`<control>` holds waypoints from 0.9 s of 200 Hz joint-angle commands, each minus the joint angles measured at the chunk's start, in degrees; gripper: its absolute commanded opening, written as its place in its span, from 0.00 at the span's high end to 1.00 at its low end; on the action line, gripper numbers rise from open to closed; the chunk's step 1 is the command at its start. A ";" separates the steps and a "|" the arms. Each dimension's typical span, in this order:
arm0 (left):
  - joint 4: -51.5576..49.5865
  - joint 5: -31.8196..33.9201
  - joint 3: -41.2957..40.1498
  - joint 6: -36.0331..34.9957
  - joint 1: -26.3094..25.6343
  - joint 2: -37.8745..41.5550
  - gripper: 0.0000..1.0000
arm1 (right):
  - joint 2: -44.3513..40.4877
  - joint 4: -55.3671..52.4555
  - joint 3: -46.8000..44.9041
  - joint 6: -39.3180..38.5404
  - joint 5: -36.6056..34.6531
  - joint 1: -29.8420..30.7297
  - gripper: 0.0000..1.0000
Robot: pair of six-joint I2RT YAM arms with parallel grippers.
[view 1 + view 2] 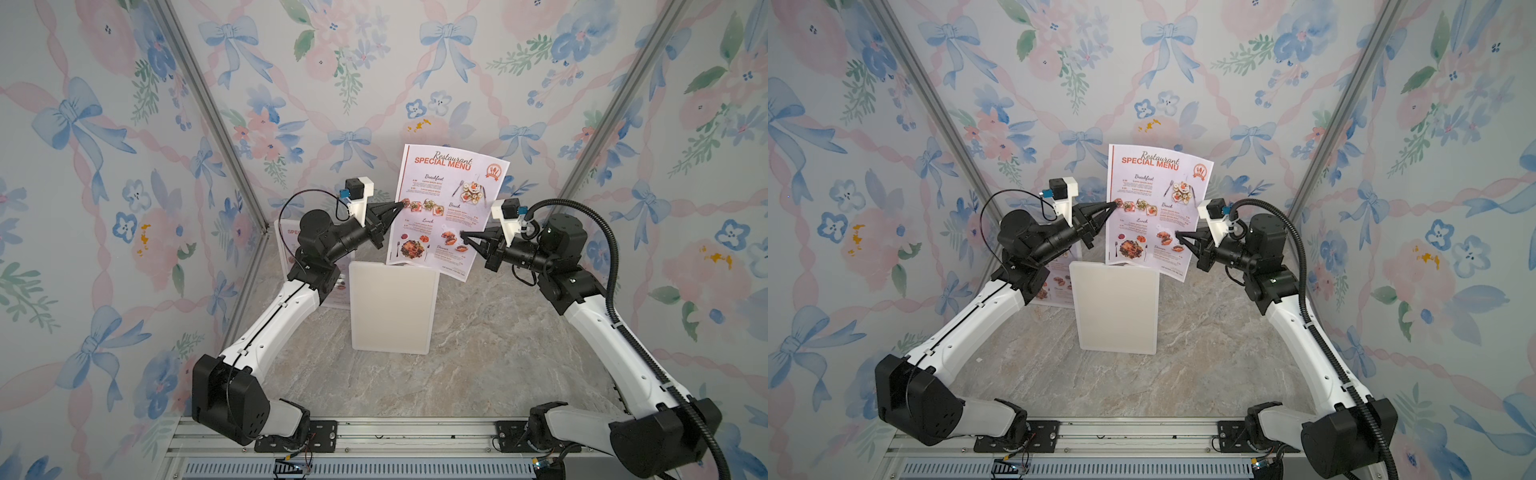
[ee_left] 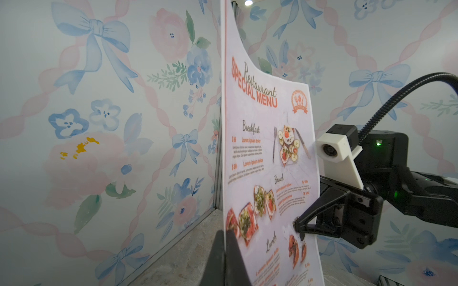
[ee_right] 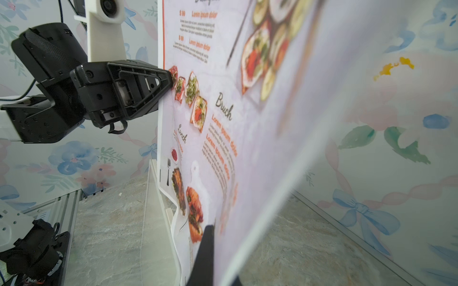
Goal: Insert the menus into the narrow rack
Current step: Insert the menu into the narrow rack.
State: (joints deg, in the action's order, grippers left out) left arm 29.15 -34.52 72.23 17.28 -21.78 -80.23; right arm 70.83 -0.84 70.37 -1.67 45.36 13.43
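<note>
So the left gripper [image 1: 404, 203] and right gripper [image 1: 462, 237] are both clamped on the side edges of one menu [image 1: 444, 195], upright mid-frame just over the white rack [image 1: 392, 311]. Its bottom edge looks wavy, so it could snag the slot lip and crumple; the other menu [image 1: 286, 241] waits mid-left

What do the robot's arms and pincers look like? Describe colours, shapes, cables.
The left arm and right arm have white shells and black joints. The left pincer and right pincer are black, triangular. A ribbed black hose follows the right arm.
</note>
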 commanded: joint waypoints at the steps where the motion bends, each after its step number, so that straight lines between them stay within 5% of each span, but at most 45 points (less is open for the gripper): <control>1: 1.88 0.79 1.95 1.44 0.07 -0.27 0.96 | -1.23 -1.64 0.52 0.61 2.07 -1.04 1.00; 180: 1.88 0.49 2.66 2.81 -1.27 -0.37 0.96 | -3.12 -3.47 -2.49 0.46 3.24 -2.38 1.00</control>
State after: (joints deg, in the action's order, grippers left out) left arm 29.10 -35.03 73.36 19.22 -23.00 -80.38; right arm 68.49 -1.93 69.56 -1.10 48.03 11.92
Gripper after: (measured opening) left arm 0.049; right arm 0.047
